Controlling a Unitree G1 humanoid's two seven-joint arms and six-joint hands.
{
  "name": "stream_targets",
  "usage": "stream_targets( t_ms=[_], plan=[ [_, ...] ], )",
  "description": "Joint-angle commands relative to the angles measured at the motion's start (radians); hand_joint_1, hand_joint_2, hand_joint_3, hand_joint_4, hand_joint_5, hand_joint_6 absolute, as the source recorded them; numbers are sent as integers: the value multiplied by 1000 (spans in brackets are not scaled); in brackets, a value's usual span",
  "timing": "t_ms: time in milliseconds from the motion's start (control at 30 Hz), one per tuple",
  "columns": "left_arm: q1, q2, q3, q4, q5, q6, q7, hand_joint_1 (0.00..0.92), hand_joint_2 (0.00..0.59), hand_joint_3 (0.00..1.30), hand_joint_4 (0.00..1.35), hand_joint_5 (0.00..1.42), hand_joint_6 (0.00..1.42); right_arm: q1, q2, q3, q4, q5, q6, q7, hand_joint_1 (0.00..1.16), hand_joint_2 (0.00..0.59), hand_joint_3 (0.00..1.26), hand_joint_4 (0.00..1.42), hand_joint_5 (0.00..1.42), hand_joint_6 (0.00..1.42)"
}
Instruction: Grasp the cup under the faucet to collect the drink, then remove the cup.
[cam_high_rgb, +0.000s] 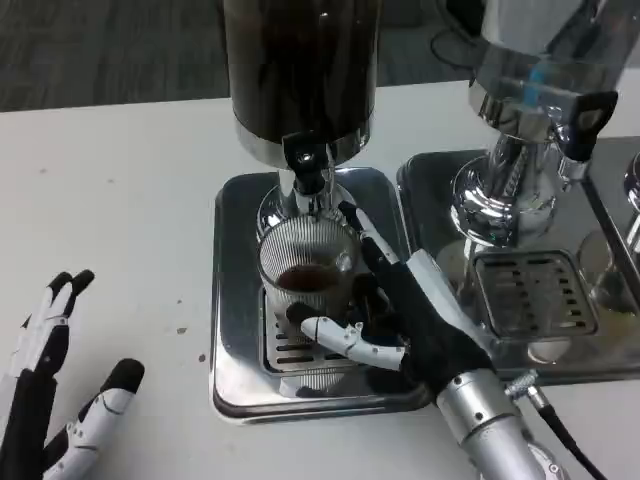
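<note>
While the white tabletop (120, 180) carries everything, the biggest thing on it is the dark drink dispenser (300, 70), standing on a steel drip tray (235, 300) with a slotted grate at its middle. A second dispenser (530, 90) with its own tray (530, 290) stands just beside it on the right.

Under the dark dispenser's faucet (308, 165) sits the cup (306, 270), upright on the grate, directly below the spout. It is clear, ribbed, and holds a shallow pool of dark liquid at the bottom, so filling looks only begun. I judge it to be thin plastic or glass: light, a little slippery on the ribs, and liable to flex or tip if squeezed hard or knocked against the spout. The best hold looks to be around the mid-wall, thumb on one side and fingers opposite, keeping it level as the drink rises, then drawing it out low and straight toward the front of the tray.

The right hand (405, 320) is open around the cup from the right: a thumb crosses the front of its lower wall and dark fingers (365, 235) reach behind it, but it is not yet grasping the cup. The left hand (60, 390) hovers above the tabletop well apart at the left, fingers spread, holding nothing.
</note>
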Motion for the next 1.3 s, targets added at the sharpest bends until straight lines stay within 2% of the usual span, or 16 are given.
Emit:
stream_targets(
  t_ms=[33, 133, 200, 500, 700, 967, 1033, 1200, 1300],
  plan=[
    [12, 13, -5, 11, -20, 9, -13, 0, 191, 110, 0, 23, 0, -15, 11, 5, 40, 10, -14, 6, 632, 182, 0, 0, 2, 275],
    [15, 14, -3, 10, -31, 8, -18, 0, 191, 121, 0, 24, 0, -8, 12, 12, 39, 9, -22, 8, 650, 173, 0, 0, 13, 290],
    [14, 16, -4, 10, -36, 10, -24, 0, 192, 152, 0, 24, 0, -21, 10, 21, 47, -1, -8, 15, 656, 176, 0, 0, 46, 384],
    [18, 17, -5, 3, -43, 18, -29, 0, 192, 201, 0, 36, 0, -72, 25, 1, 141, 76, -22, 67, 690, 182, 0, 4, 139, 466],
    [16, 30, 11, 1, -54, 24, -30, 0, 193, 256, 0, 36, 0, -88, 27, 0, 170, 86, -28, 74, 717, 172, 0, 98, 234, 521],
    [21, 29, 7, -13, -41, 30, -23, 0, 198, 303, 0, 46, 0, -83, 34, -1, 178, 92, -37, 71, 781, 164, 3, 199, 347, 616],
    [22, 29, 8, -18, -36, 34, -20, 0, 200, 307, 0, 47, 0, -80, 36, -8, 180, 101, -36, 68, 790, 157, 24, 215, 370, 640],
    [24, 29, 10, -18, -41, 35, -20, 0, 201, 327, 0, 48, 0, -77, 28, 1, 163, 71, -39, 38, 807, 159, 85, 247, 430, 715],
    [24, 29, 9, -17, -42, 34, -21, 0, 201, 332, 0, 48, 0, -73, 37, -3, 163, 78, -37, 37, 808, 159, 113, 263, 454, 753]
  ],
)
